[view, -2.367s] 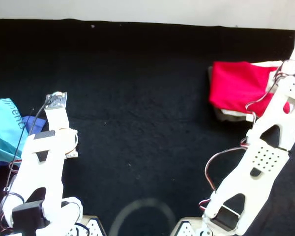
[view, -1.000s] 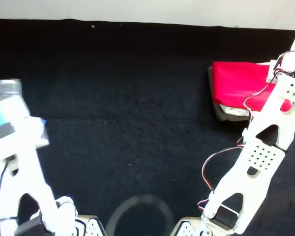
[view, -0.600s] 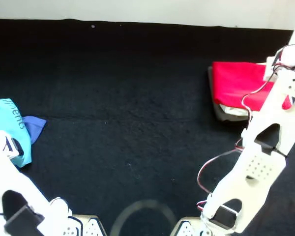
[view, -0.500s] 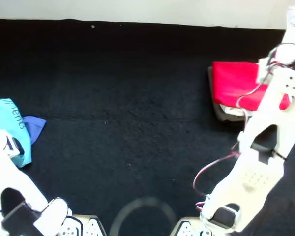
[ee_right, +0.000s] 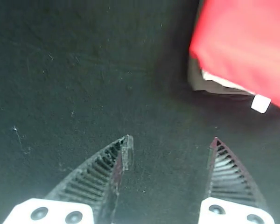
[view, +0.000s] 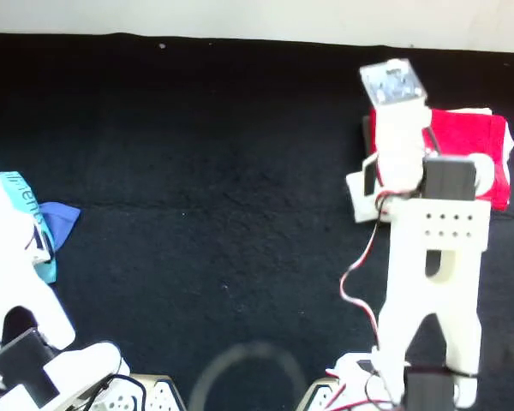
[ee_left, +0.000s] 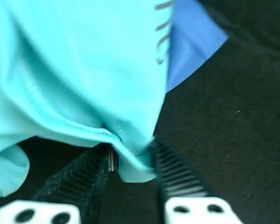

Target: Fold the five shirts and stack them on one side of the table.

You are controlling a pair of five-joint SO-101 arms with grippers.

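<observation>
two loose shirts at the left edge, one of them pinched

we have the turquoise shirt point(ee_left: 84, 70) crumpled at the table's left edge, lying over a blue shirt point(ee_left: 191, 42). the left gripper point(ee_left: 130, 163) is pinching a bunched hem of the turquoise one between its toothed fingers. we judge the cloth light, limp and a little slick, so it will sag and slide. a seam or a shoulder corner should give a surer hold than a loose fold. near the right edge a folded red shirt point(view: 471, 128) tops a stack, with a white layer point(ee_right: 219, 81) under it. the right gripper point(ee_right: 168, 149) hangs spread over bare table point(view: 223, 154) just beside that stack, pinching nothing. the wide dark middle gives us open room to spread and fold.
</observation>
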